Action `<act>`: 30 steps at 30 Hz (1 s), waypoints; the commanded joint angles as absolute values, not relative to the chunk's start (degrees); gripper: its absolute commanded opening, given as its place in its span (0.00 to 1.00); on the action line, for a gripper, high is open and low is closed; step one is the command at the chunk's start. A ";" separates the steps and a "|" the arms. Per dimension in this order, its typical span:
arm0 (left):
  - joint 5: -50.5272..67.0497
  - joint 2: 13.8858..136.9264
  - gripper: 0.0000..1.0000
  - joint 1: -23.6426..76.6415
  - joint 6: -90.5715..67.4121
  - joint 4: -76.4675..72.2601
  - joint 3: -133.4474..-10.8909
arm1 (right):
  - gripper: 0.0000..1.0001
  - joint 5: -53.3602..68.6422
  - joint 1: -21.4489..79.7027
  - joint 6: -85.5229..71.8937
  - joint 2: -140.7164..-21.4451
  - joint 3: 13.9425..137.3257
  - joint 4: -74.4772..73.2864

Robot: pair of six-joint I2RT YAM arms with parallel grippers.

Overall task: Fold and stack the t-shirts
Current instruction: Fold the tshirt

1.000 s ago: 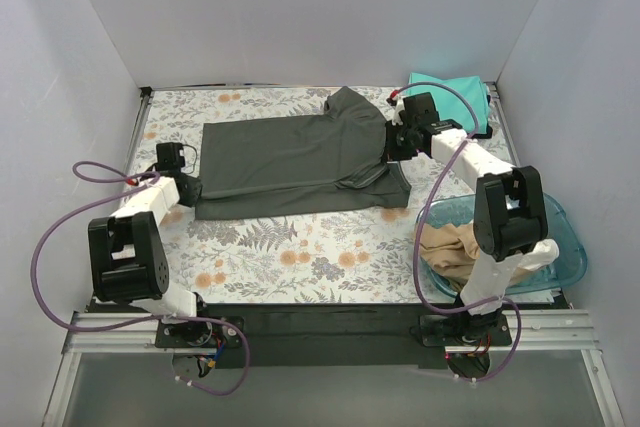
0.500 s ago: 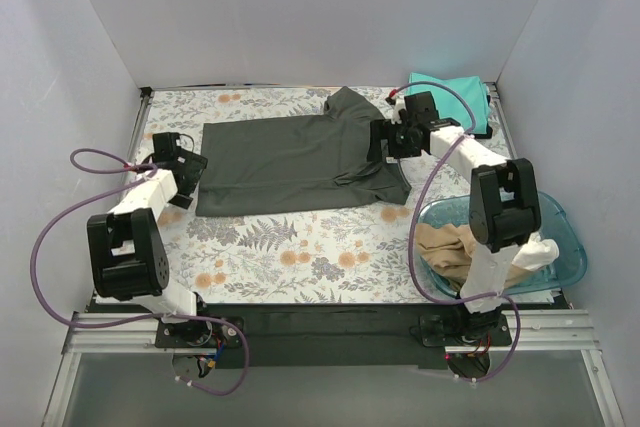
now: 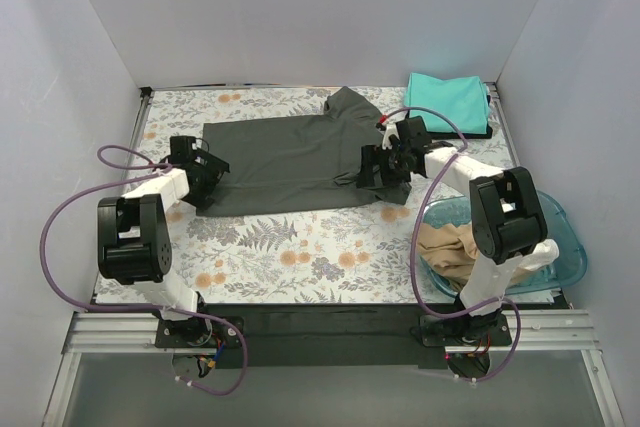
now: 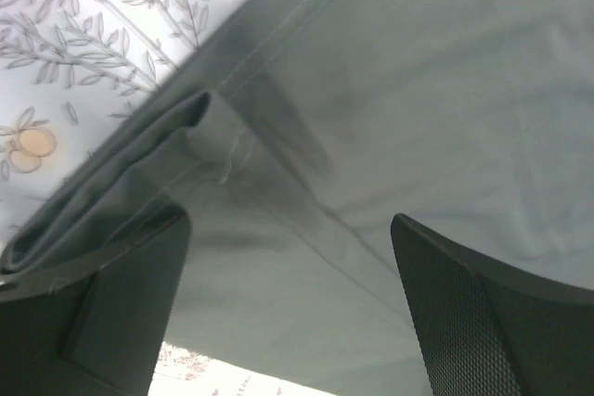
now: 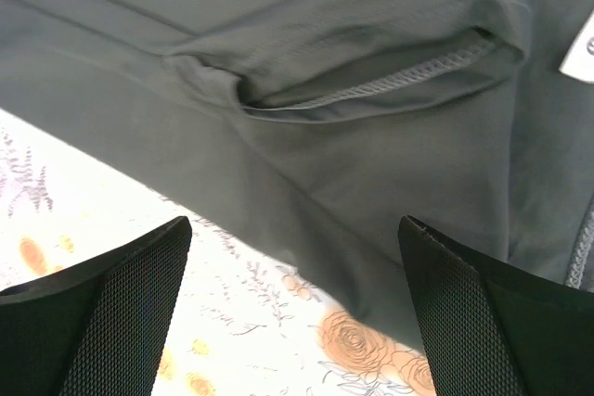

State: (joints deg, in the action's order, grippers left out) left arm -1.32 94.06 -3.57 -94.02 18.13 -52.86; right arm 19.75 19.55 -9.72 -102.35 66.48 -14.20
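A: We note the left gripper [image 4: 290,303] released, fingers spread wide with nothing between them, low over the doubled hem of the dark grey shirt [image 4: 445,90].

B: We read the right gripper [image 5: 292,308] likewise unclenched, above that shirt's near edge by a stitched opening. A white label [image 5: 580,45] shows at the frame edge.

A: The grey shirt lies flat mid floral table [image 3: 300,247]. The teal shirt [image 3: 448,102] sits folded at the far right corner.

B: We log the tan shirt [image 3: 448,247] crumpled in the blue basin [image 3: 565,247], near right.
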 commanded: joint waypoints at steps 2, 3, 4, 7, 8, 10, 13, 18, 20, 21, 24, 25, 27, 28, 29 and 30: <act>-0.70 95.01 0.91 -3.69 -92.73 18.02 -51.60 | 0.98 15.39 19.16 -11.34 -103.10 64.52 -12.48; -1.14 95.18 0.91 -3.69 -92.72 18.19 -51.16 | 0.98 14.95 19.25 -11.77 -103.10 62.86 -12.57; -1.58 95.10 0.91 -3.69 -92.64 18.28 -50.72 | 0.98 13.72 19.25 -11.95 -103.01 62.06 -12.48; -4.13 95.01 0.91 -3.69 -92.55 19.51 -49.22 | 0.98 10.12 19.16 -12.56 -102.66 58.99 -12.92; -5.00 94.92 0.91 -3.69 -92.46 20.21 -49.13 | 0.98 9.85 19.07 -12.48 -102.13 57.93 -12.92; -7.02 94.40 0.91 -3.69 -92.29 21.79 -48.34 | 0.98 9.93 19.16 -13.00 -100.21 55.47 -12.75; -8.70 91.51 0.91 -3.69 -93.95 23.72 -45.45 | 0.98 11.59 19.77 -14.15 -96.61 49.67 -11.87; -12.12 83.86 0.91 -3.69 -97.03 28.28 -39.65 | 0.98 11.95 21.71 -15.03 -88.52 39.74 -12.65; -14.23 79.65 0.91 -3.69 -98.52 30.05 -37.62 | 0.98 11.52 22.76 -15.03 -83.95 37.54 -13.70; -14.76 78.24 0.91 -3.69 -99.31 31.97 -37.01 | 0.98 11.34 23.02 -15.03 -82.54 36.14 -14.15; -15.73 72.70 0.91 -3.69 -102.04 33.92 -34.46 | 0.98 12.38 24.25 -14.07 -77.62 35.24 -14.41; -15.65 70.25 0.92 -3.69 -102.21 33.84 -34.02 | 0.98 12.74 24.43 -13.54 -77.00 35.51 -14.41; -15.56 68.56 0.92 -3.60 -102.22 34.10 -34.62 | 0.98 13.79 24.96 -12.31 -76.55 37.78 -14.50; -15.38 68.03 0.92 -3.69 -102.13 34.36 -35.15 | 0.98 14.06 25.22 -12.13 -76.55 38.92 -14.41; -14.77 67.24 0.92 -3.60 -101.87 34.54 -36.64 | 0.98 14.24 25.57 -12.04 -76.64 40.07 -14.50; -14.42 66.89 0.92 -3.69 -101.60 34.80 -37.17 | 0.98 14.33 26.19 -11.78 -76.73 41.12 -14.41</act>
State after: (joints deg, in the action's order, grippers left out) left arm -12.56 69.10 -3.42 -101.10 31.83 -35.00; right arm 14.35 25.39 -13.10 -78.08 37.56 -10.63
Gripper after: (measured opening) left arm 0.916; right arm 0.983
